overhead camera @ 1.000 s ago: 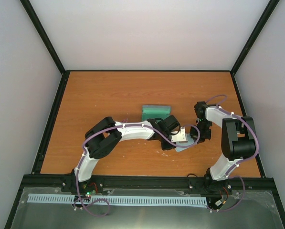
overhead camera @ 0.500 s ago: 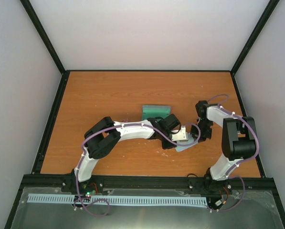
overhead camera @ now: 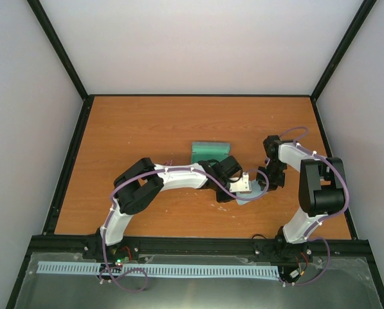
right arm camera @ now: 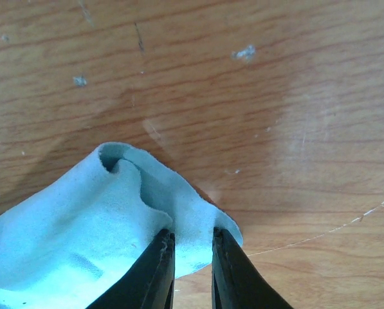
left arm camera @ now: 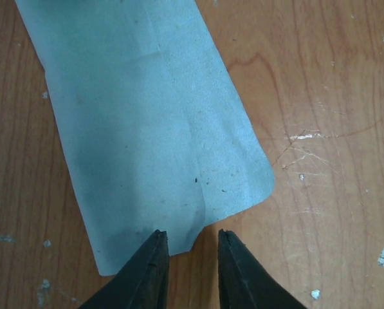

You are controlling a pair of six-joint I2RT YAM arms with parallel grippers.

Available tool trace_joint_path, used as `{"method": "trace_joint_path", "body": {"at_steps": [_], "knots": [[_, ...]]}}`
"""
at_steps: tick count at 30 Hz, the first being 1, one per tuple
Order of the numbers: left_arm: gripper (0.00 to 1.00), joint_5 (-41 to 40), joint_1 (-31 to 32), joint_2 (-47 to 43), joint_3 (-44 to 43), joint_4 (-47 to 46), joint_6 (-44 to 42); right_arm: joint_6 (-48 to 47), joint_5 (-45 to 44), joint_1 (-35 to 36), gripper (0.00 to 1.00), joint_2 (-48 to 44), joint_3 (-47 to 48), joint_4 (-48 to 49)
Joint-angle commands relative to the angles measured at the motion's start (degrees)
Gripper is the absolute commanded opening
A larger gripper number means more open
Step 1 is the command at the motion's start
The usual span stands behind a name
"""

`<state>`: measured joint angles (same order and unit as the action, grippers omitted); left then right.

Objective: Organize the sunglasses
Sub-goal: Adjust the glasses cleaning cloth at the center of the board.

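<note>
The pale blue cloth [left arm camera: 146, 129] lies on the wooden table; it also shows in the top view [overhead camera: 251, 196]. My left gripper [left arm camera: 192, 239] is open, its tips straddling the cloth's near edge; in the top view it [overhead camera: 253, 188] sits right of centre. My right gripper [right arm camera: 192, 239] is partly open around a raised, bunched corner of the cloth [right arm camera: 82, 225]; in the top view it [overhead camera: 267, 183] is just right of the left one. The grey-green oblong case [overhead camera: 210, 151] lies behind the left arm. The reddish-pink sunglasses show partly behind the left arm.
The wooden table [overhead camera: 146, 122] is bounded by a black frame and pale walls. Both arms crowd the near right part, with the left forearm [overhead camera: 179, 177] stretched across the middle.
My left gripper and the cloth have shifted slightly to the left. The right gripper has stayed at the cloth's corner.
</note>
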<state>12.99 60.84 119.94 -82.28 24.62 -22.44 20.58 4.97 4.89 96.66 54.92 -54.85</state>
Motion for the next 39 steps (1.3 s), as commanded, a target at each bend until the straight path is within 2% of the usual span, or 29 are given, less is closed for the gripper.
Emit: {"method": "trace_joint_path", "body": {"at_steps": [1, 5, 15, 19, 24, 31, 39], "knots": [[0.22, 0.31, 0.6, 1.34, -1.17, -1.97, -1.69, -0.51, 0.05, -0.23, 0.17, 0.11, 0.06, 0.19], [0.16, 1.39, 0.62, 1.78, -0.53, -2.25, -1.73, -0.71, 0.04, -0.26, 0.17, 0.3, 0.17, 0.03], [0.09, 1.86, 0.6, 2.09, 1.9, -3.8, -1.91, -0.92, 0.3, -0.27, 0.17, 0.56, 0.43, -0.16], [0.01, 1.81, 0.64, 2.45, 2.0, -4.53, -2.37, -0.95, 0.27, -0.3, 0.17, 0.42, 0.38, -0.17], [0.01, 1.63, 0.6, 1.66, 0.57, -2.19, -2.88, -0.93, 0.13, -0.31, 0.17, -0.2, 0.77, -0.45], [0.01, 1.88, 0.61, -0.57, -0.77, 1.13, -1.82, -0.28, -0.23, -0.4, 0.24, -1.7, 2.32, -1.36], [0.01, 3.2, 0.65, -1.76, -3.15, 2.9, 0.64, 0.86, -1.66, -0.88, 0.25, -4.64, 3.03, -2.04]]}}
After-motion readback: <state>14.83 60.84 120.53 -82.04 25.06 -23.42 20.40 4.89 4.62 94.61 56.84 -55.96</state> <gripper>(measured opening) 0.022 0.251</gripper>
